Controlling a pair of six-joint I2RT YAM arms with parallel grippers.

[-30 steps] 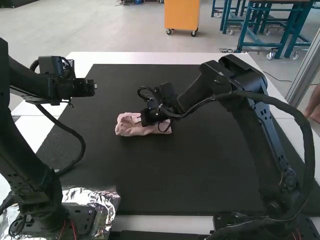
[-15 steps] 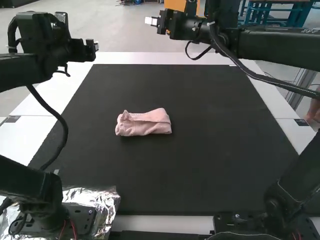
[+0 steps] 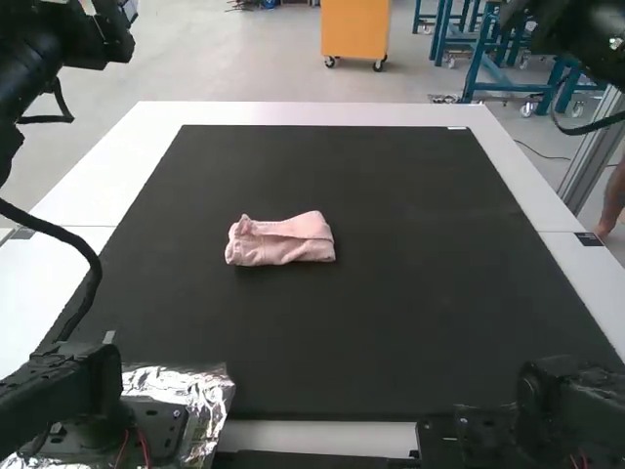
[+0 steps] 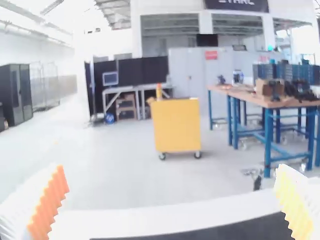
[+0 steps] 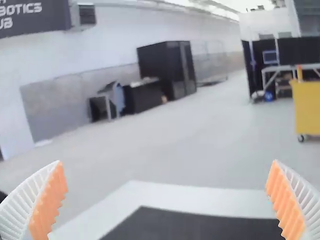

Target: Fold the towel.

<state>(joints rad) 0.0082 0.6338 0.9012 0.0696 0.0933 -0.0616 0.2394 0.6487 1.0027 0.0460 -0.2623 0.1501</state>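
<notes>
A black mat (image 3: 410, 322) lay on the white desk (image 3: 293, 113), bearing the folded pink towel (image 3: 280, 241). Crinkled foil (image 3: 200, 389) sat at the mat's near-left corner.

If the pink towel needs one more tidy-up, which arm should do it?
Probably the left. The pink towel lies nearer the left arm's base than the right arm's, just left of the middle of the black mat. The left gripper and right gripper are both open, so either is free.

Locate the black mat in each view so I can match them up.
High view: mat across the middle, beneath the pink towel.
Left wrist view: mat strip seen through the open left tool.
Right wrist view: mat corner seen through the open right tool.
Shared landmark: white table border.
</notes>
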